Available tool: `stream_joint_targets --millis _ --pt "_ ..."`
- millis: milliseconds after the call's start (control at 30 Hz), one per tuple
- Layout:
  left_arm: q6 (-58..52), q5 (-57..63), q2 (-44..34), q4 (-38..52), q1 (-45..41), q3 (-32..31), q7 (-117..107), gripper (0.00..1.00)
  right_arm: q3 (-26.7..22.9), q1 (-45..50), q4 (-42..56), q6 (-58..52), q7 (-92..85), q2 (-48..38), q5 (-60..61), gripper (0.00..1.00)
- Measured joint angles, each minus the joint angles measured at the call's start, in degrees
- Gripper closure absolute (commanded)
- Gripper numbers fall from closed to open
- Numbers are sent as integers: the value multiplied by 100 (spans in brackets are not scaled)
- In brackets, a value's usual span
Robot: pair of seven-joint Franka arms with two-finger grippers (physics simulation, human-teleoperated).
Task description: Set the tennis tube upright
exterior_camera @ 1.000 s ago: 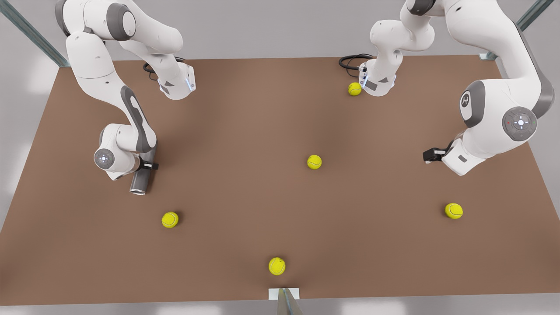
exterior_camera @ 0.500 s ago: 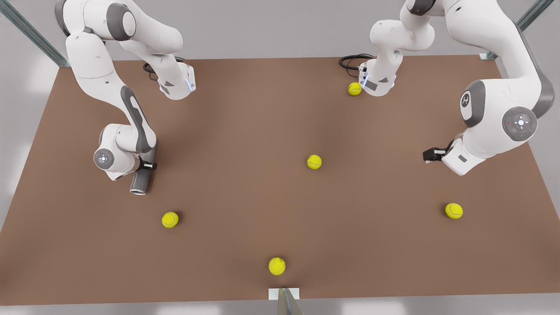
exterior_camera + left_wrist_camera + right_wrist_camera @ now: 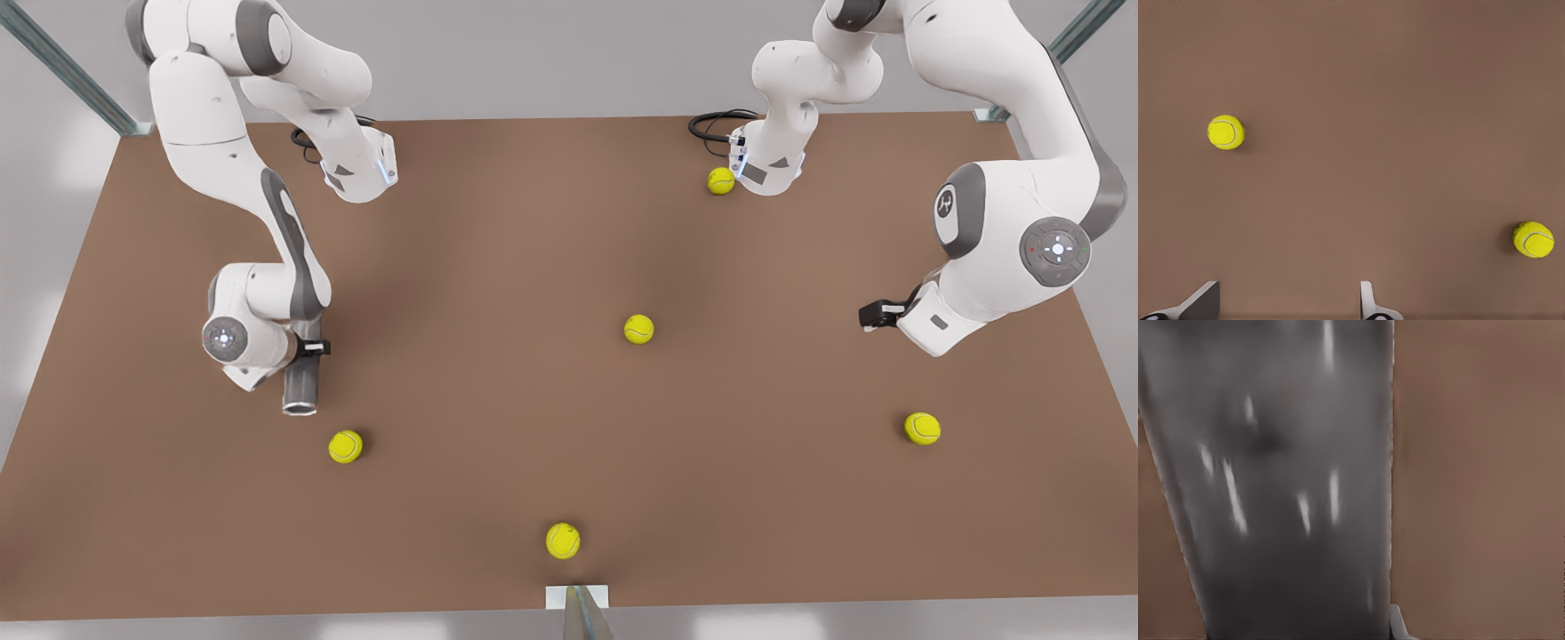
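Counter (image 3: 569, 267): brown, carrying everything, with five balls scattered on it.
Tennis tube (image 3: 301, 384): we see it at the front view's left, held in the air and tilted, pale rim toward the camera (not yet upright, we judge).
Right gripper (image 3: 311, 348): our fingers pinch the tube across its side so it can be swung vertical.
Left gripper (image 3: 876, 314): waits at the front view's right, fingers (image 3: 1368, 303) spread over bare counter.
Nearest ball (image 3: 345, 446): close to the tube, possibly in its way.
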Motion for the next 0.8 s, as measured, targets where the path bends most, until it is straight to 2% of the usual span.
stream_joint_targets --millis 533,667,800 --pt "0 -6 9 -2 -1 0 -5 0 0 1735 500 -62 -174 9 35 23" --pt "0 -9 9 0 -1 0 -5 0 0 2176 902 -62 -347 127 42 23" --pt "0 -9 9 -4 -1 0 -5 0 1 2724 1576 -62 -722 640 41 23"
